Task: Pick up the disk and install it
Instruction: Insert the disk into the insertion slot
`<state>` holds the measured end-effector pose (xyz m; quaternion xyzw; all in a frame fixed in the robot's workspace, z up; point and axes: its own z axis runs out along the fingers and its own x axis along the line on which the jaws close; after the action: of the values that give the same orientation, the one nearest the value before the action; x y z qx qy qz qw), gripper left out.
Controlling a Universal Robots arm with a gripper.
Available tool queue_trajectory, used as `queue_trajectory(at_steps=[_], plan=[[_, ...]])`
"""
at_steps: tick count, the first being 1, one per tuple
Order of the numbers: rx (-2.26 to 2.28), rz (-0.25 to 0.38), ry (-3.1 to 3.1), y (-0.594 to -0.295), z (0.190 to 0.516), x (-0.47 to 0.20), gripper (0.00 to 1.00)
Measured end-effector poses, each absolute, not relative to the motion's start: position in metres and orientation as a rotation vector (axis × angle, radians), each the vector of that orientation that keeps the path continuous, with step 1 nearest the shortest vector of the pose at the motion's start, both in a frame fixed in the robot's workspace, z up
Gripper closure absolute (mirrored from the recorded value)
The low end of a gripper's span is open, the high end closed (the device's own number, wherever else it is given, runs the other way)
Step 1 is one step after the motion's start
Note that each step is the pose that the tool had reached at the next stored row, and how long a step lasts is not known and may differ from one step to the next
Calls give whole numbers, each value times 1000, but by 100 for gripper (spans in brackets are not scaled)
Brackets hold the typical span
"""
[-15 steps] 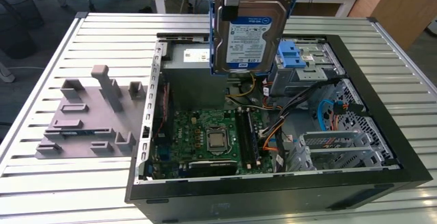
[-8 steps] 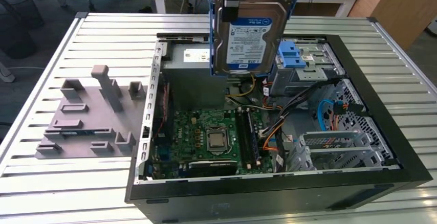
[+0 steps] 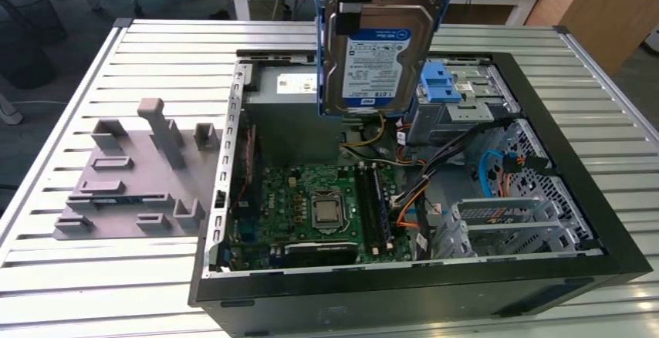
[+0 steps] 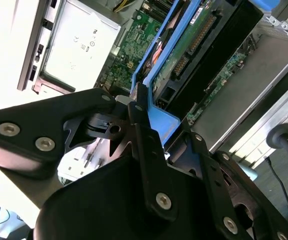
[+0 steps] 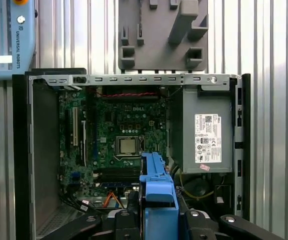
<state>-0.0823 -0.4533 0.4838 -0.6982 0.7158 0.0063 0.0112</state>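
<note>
The gripper (image 4: 135, 107) is pinching the disk (image 3: 376, 60). In the second wrist view its dark fingers (image 4: 145, 145) are pressed against the rim of the blue bracket (image 4: 154, 75) that frames the drive. In the exterior view the disk hangs in the upper centre of the frame, straight below the gripper. It is clear of everything, with its long axis upright and its blue-and-white label turned toward the camera. Under it lies the open computer case (image 3: 412, 280), with the motherboard (image 3: 319, 207) toward the lower centre and the grey power supply (image 3: 288, 83) just beside the disk on the exterior view's left. The drive cage with blue tabs (image 3: 453, 91) sits in the case's upper right corner, just beside the disk's lower end on the exterior view's right, and appears lower and farther back. The relation that matters is this offset: the disk stands on end above the case while the cage lies sideways and down from it. The grey slotted stand (image 3: 134, 176) is outside the case, well apart on the exterior view's left.
</note>
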Motion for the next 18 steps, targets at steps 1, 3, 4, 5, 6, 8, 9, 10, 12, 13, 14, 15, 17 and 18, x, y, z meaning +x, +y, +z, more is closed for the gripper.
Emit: queue_trajectory(at_steps=[1,3,4,5,6,8,9,10,12,13,14,15,17,18], plan=[[-2178,20,2233,-454,484,-82,64],[-2178,20,2233,-455,484,-82,64],[-2178,20,2233,-455,484,-82,64],[-2178,20,2233,-456,484,-82,64],[-2178,20,2233,-456,484,-82,64],[-2178,20,2233,-458,484,-82,64],[-2178,20,2233,-459,484,-82,64],[-2178,20,2233,-460,484,-82,64],[-2178,20,2233,-463,484,-82,64],[-2178,20,2233,-465,484,-82,64],[-2178,20,2233,-466,483,-82,64],[-2178,20,2233,-469,484,-82,64],[-2178,20,2233,-475,483,-82,64],[-2178,20,2233,-478,483,-82,64]])
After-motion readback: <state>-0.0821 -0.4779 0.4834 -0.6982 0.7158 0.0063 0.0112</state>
